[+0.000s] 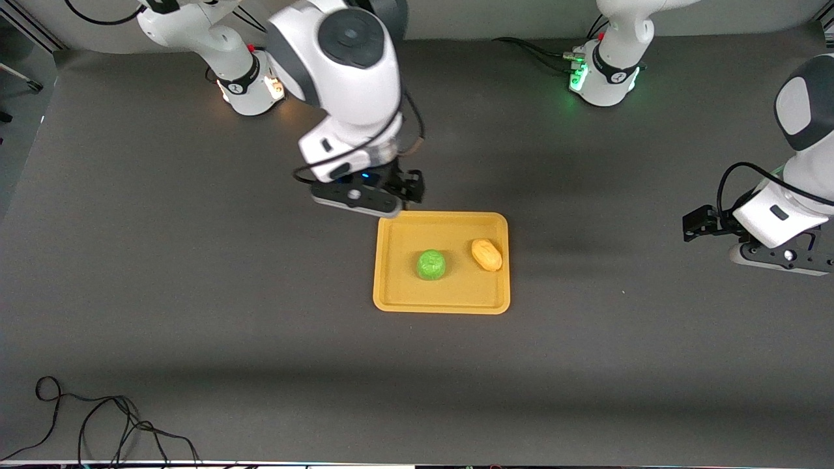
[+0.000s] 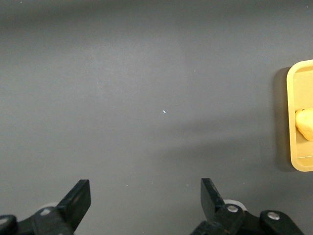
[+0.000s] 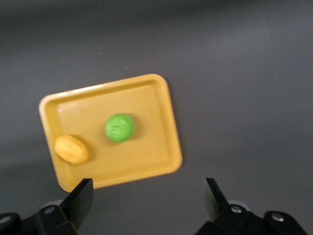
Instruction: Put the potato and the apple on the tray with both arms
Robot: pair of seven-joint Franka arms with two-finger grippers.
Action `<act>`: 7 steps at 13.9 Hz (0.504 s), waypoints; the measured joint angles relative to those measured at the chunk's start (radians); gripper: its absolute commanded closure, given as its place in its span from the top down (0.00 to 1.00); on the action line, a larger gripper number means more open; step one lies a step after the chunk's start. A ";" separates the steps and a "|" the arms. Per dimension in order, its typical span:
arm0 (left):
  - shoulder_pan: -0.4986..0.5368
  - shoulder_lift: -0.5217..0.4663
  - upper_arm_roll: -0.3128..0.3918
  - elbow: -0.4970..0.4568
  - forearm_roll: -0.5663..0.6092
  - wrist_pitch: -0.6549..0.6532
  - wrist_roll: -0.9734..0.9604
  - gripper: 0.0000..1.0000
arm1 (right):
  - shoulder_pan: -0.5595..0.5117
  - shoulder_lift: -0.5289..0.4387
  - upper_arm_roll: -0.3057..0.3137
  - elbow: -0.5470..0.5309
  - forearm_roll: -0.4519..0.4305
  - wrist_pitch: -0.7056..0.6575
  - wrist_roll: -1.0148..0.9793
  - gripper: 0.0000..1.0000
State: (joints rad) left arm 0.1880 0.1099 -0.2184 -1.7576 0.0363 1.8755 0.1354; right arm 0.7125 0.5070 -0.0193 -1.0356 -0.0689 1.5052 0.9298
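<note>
The yellow-orange tray (image 1: pixel 391 293) lies mid-table. The green apple (image 1: pixel 431 265) and the yellowish-tan potato (image 1: pixel 487 254) both rest in it, the potato toward the left arm's end. My right gripper (image 1: pixel 410 185) is open and empty, up in the air over the tray's edge nearest the robots' bases. Its wrist view shows the tray (image 3: pixel 156 161), apple (image 3: pixel 120 128) and potato (image 3: pixel 71 149) below the open right gripper (image 3: pixel 145 198). My left gripper (image 1: pixel 696 225) is open and empty over bare table toward the left arm's end. The left wrist view shows the open left gripper (image 2: pixel 145 198), the tray's rim (image 2: pixel 290 122) and part of the potato (image 2: pixel 305 123).
A loose black cable (image 1: pixel 98 423) lies on the table near the front camera at the right arm's end. The arm bases (image 1: pixel 251 81) (image 1: pixel 606 75) stand along the table edge farthest from the front camera. The table is dark grey.
</note>
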 measured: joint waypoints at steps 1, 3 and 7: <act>0.000 0.000 0.000 0.000 0.000 0.000 0.000 1.00 | -0.029 -0.027 -0.001 -0.010 0.000 -0.043 -0.057 1.00; 0.000 0.000 0.000 0.000 0.000 0.000 0.000 1.00 | -0.123 -0.101 -0.002 -0.080 0.019 -0.067 -0.182 1.00; 0.000 0.001 0.000 0.000 0.000 0.000 0.000 1.00 | -0.391 -0.282 0.001 -0.285 0.074 -0.066 -0.491 1.00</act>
State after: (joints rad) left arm 0.1883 0.1105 -0.2186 -1.7575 0.0363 1.8755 0.1355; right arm 0.3215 0.2250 -0.0182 -1.3207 0.0054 1.4393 0.4391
